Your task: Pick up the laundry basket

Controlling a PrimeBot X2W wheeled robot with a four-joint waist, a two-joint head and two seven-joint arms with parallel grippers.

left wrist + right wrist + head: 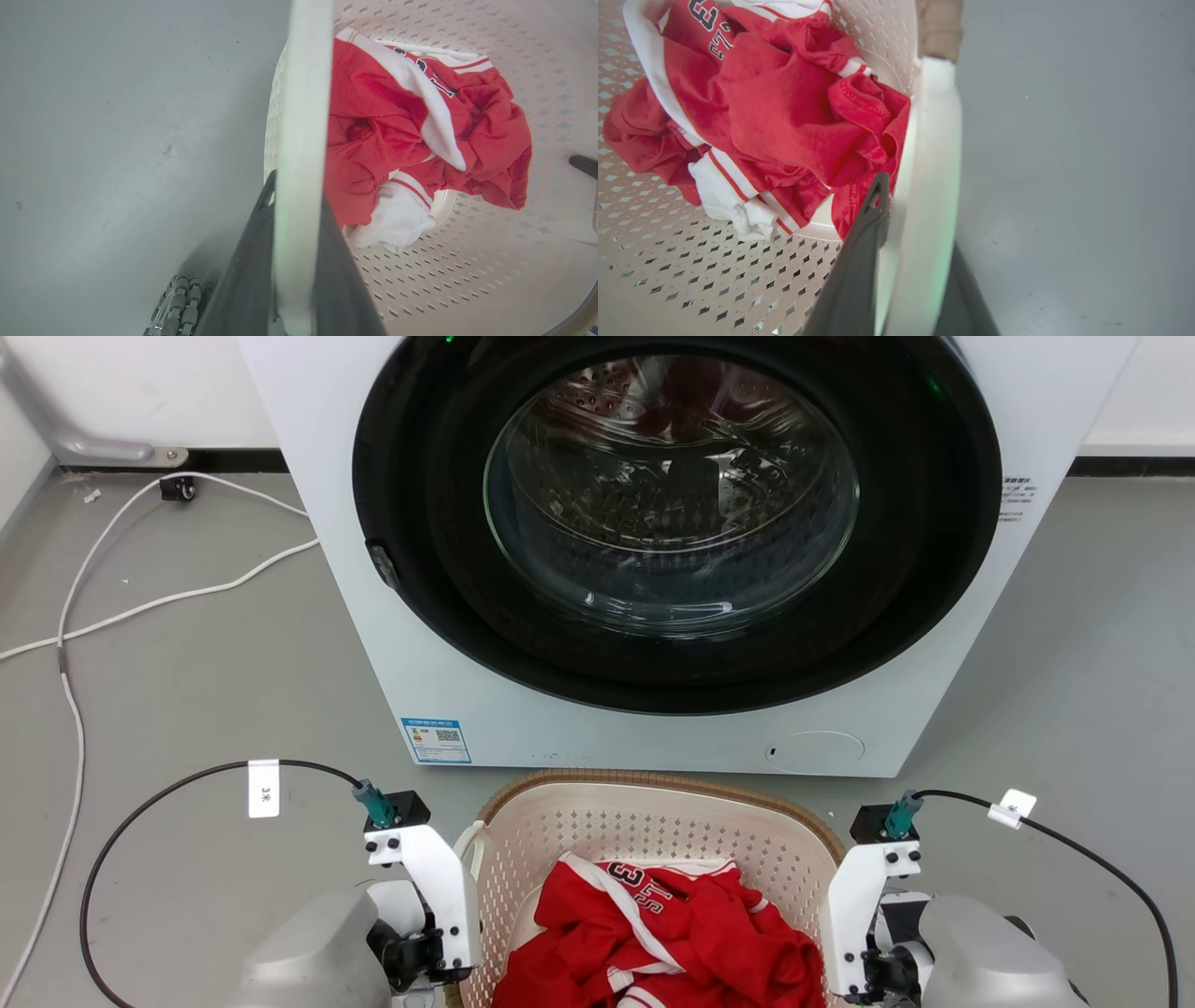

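Floor point(187, 663): grey and smooth, with white cables point(140, 607) trailing across it at my left.
Washing machine point(467, 691): white, with a round dark glass door, standing just behind the basket.
Laundry basket point(635, 831): close in front of me, between my 2 arms. It is oval cream plastic with walls perforated all over and a brown woven-look rim, and is narrower than the machine.
Jersey point(672, 933): red with white trim, crumpled in the basket's bottom.
Left hand point(296, 191): clamped on the white left handle point(299, 93), 1 dark finger on each side.
Right hand point(920, 219): gripping the white right handle point(936, 140) likewise.
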